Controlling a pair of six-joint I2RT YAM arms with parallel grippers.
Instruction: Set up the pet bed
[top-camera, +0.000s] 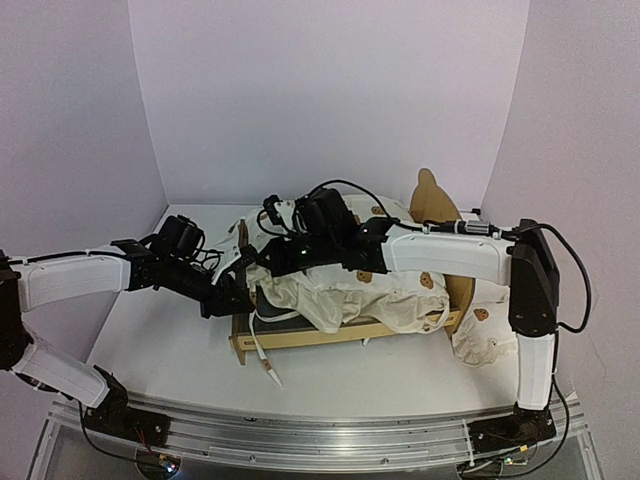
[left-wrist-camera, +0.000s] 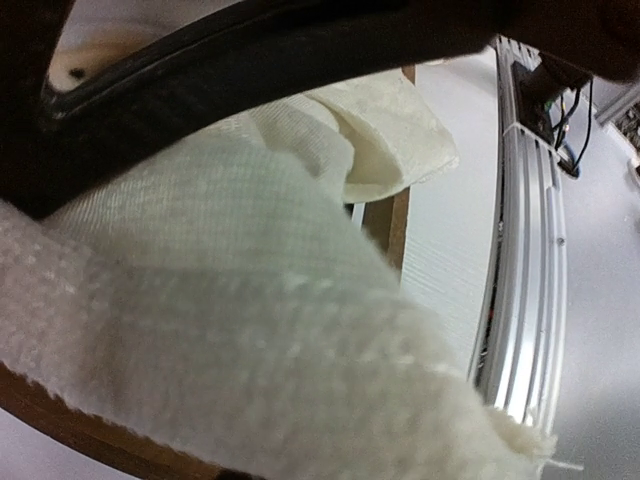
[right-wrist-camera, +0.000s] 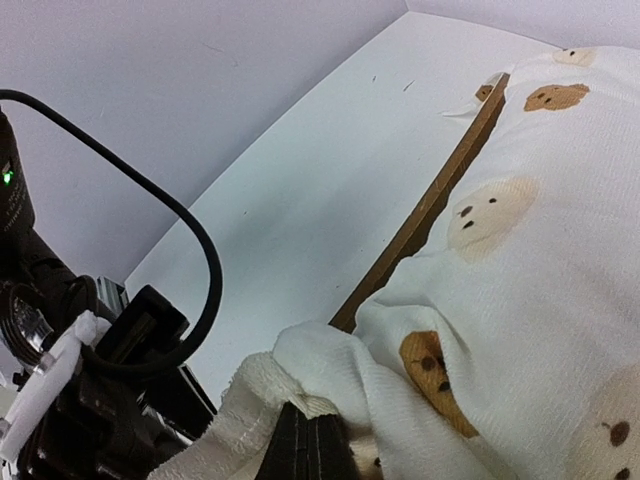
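The pet bed (top-camera: 330, 335) stands mid-table, its bear-eared headboard (top-camera: 432, 200) at the right end. The cream bear-print cushion (top-camera: 350, 285) lies crumpled across it. My right gripper (top-camera: 272, 262) reaches over to the bed's left end. In the right wrist view it (right-wrist-camera: 318, 440) is shut, pinching a fold of the cushion (right-wrist-camera: 520, 280) beside the plywood side rail (right-wrist-camera: 430, 210). My left gripper (top-camera: 238, 297) is at the bed's left end. In the left wrist view the cushion fabric (left-wrist-camera: 250, 300) hides its jaws, and a bit of bed wood (left-wrist-camera: 385, 225) shows behind.
The small ruffled bear-print pillow (top-camera: 485, 335) lies on the table right of the bed. A cushion tie (top-camera: 265, 360) hangs over the bed's front left corner. An aluminium rail (top-camera: 320, 435) runs along the near table edge. Purple walls enclose the back and sides.
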